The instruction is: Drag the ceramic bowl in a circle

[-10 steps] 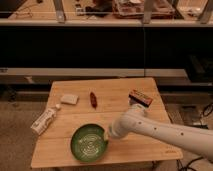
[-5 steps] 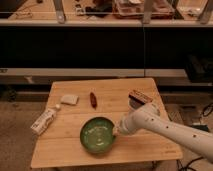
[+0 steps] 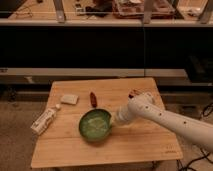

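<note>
The ceramic bowl (image 3: 94,124) is a wide, shallow green bowl with a paler inside. It sits on the wooden table (image 3: 70,150), near the middle and slightly towards the front. My white arm (image 3: 165,117) reaches in from the right. The gripper (image 3: 114,120) is at the bowl's right rim and touches it. The end of the arm hides the contact point.
A flat white packet (image 3: 70,99) and a small red-brown item (image 3: 93,98) lie behind the bowl. A white bottle-like package (image 3: 44,120) lies at the left edge. A snack bag (image 3: 134,93) is partly hidden behind the arm. Dark shelving stands behind the table.
The bowl has slid from near the table's front edge towards the back and a little to the right. The gripper has stayed at its right rim and moved with it.
</note>
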Controlling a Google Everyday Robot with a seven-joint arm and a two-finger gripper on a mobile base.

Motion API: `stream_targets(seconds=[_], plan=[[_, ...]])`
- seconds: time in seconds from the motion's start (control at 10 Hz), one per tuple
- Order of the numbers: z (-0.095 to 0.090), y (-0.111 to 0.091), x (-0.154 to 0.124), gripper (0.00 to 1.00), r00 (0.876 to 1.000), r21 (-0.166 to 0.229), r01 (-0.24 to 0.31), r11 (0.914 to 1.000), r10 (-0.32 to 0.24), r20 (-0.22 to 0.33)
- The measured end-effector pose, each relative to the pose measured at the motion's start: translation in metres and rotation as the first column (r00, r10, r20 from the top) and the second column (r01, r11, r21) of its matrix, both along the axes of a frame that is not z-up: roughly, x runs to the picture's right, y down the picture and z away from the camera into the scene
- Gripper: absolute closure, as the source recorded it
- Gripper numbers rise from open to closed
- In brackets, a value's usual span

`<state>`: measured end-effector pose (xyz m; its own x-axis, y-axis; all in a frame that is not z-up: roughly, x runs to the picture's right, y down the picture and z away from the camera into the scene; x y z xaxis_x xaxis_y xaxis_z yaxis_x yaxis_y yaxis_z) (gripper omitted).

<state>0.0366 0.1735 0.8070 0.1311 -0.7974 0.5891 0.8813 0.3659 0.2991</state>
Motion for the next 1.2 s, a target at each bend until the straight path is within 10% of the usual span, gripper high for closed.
stream_targets(seconds=[0.5, 1.2], plan=[[-0.001, -0.033, -0.073, 1.0, 0.993, 0.018, 0.091, 0.9957, -0.092, 0.078], [-0.019, 0.0, -0.136, 1.0, 0.945, 0.062, 0.268, 0.9613, -0.275, 0.177]])
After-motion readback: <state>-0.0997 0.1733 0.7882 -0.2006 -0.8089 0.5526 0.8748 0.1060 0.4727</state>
